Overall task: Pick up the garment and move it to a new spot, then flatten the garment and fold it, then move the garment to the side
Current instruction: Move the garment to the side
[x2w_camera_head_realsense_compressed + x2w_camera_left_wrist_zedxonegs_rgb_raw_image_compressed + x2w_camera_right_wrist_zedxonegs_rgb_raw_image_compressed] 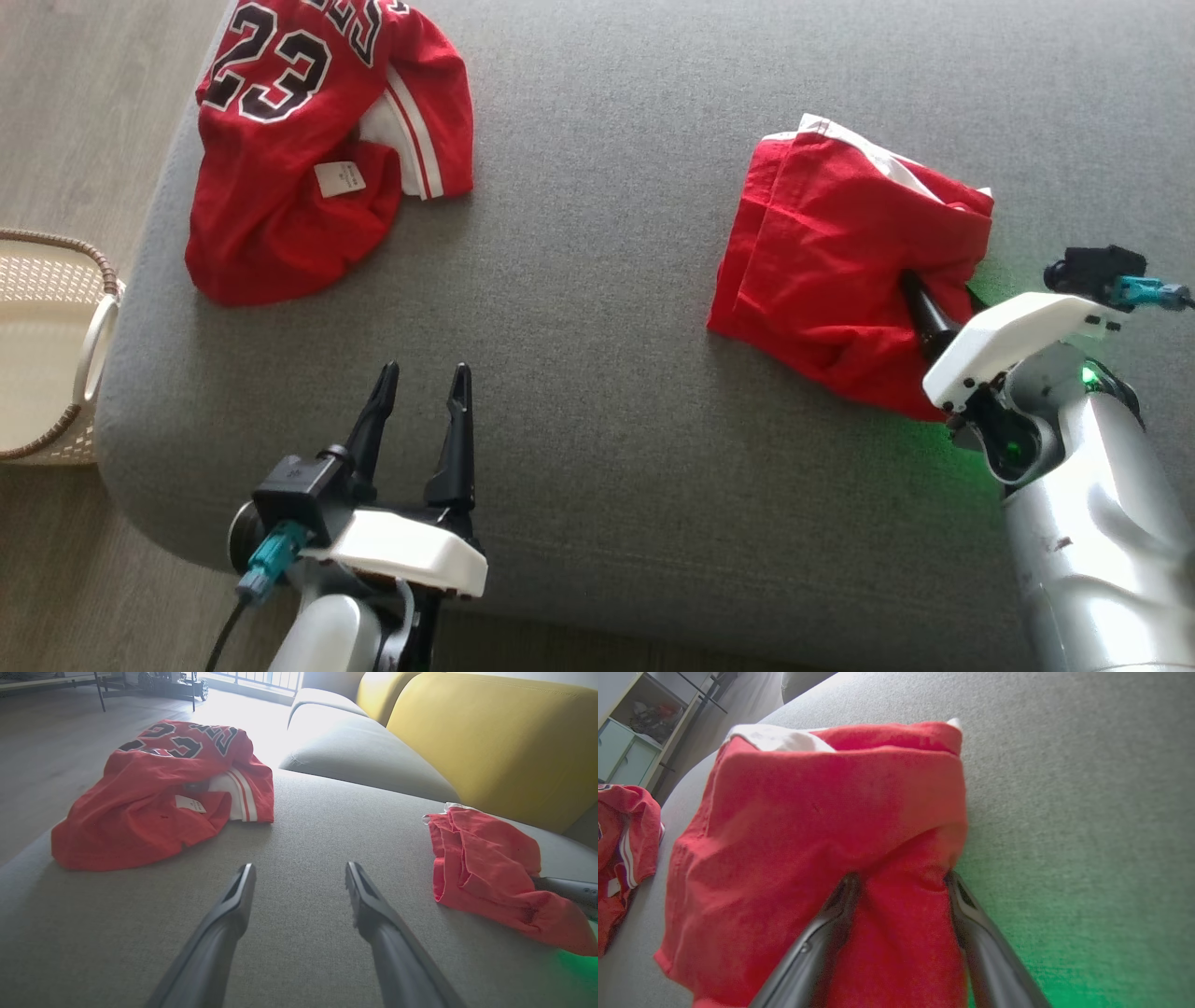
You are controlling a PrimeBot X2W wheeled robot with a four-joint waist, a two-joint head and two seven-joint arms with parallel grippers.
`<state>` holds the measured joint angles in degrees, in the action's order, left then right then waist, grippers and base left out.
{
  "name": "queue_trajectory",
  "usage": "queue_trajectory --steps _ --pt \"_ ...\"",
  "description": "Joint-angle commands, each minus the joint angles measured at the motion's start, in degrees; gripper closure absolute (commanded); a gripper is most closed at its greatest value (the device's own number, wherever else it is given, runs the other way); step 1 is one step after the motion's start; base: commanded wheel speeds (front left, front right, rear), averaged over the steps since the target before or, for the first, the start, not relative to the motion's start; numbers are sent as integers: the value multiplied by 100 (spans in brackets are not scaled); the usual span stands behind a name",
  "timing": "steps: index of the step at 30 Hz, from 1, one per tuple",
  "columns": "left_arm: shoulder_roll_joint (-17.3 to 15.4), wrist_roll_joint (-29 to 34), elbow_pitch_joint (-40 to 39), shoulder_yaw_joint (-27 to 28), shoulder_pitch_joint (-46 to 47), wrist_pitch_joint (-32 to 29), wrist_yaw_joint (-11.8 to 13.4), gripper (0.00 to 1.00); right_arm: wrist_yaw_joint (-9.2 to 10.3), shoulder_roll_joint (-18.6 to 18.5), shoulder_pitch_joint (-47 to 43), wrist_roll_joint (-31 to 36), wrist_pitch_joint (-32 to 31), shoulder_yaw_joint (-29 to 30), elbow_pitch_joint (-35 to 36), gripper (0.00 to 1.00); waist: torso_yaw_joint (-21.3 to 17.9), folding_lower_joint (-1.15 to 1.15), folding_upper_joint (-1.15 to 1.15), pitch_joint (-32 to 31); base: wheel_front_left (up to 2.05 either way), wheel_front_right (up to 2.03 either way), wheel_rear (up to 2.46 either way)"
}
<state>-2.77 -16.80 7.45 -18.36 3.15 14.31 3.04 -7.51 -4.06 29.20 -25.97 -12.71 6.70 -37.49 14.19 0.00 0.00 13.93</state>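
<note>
garment: red shorts (840, 252) with white trim, lying as a loose, part-folded bundle on the right half of the grey sofa seat (597, 392), well apart from the red number 23 jersey (299, 168) at the far left corner.
right tool: right tool (901, 879) has its jaws spread wide. its fingers (822, 933) sit in the near edge of the shorts with a ridge of cloth between them, and to my eye nothing is pinched yet.
left tool: left tool (425, 369) is also wide open and empty, hovering over bare cushion near the front edge, between the two garments.
step in hand: i'd judge it is taking hold of the shorts to lift or shift them.
doing it well: close right down on that ridge so every layer is caught. if only the top layer is caught, the bundle will likely fall open on the lift.
lift: raise it clear first, then go sideways, so the cloth doesn't drag on the cushion.
landing spot: the bare middle of the seat looks free. keep off the jersey and the left edge above the woven basket (47, 345).
watch for: one finger looks tucked under a fold in the head view, so it could snag.
</note>
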Motion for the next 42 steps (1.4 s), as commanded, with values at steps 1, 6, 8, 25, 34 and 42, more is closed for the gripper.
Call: queue_trajectory --steps 1,6,8,25,34,42 --pt "-10 -9 -172 119 196 69 24 0 2 6 159 8 -69 -224 40 69 -2 0 0 11 0 0 0" --pt "-10 16 -166 116 219 69 36 0 2 -90 270 112 177 -492 82 100 -60 0 0 14 0 0 0" --pt "-10 28 -158 112 223 69 31 0 2 -185 307 216 323 -630 102 100 -104 0 0 -6 0 0 0" --pt "-10 550 -263 -72 781 69 -305 0 2 -1497 1142 659 240 -2246 336 100 -1141 0 0 432 0 0 0" --pt "-10 887 -180 -551 1822 69 -647 0 2 -2533 1982 541 73 -2798 569 100 -1843 0 0 1150 0 0 0" --pt "-10 941 -200 -849 2486 69 -761 0 2 -3076 2447 628 105 -2360 461 100 -2171 0 0 1689 0 0 0"
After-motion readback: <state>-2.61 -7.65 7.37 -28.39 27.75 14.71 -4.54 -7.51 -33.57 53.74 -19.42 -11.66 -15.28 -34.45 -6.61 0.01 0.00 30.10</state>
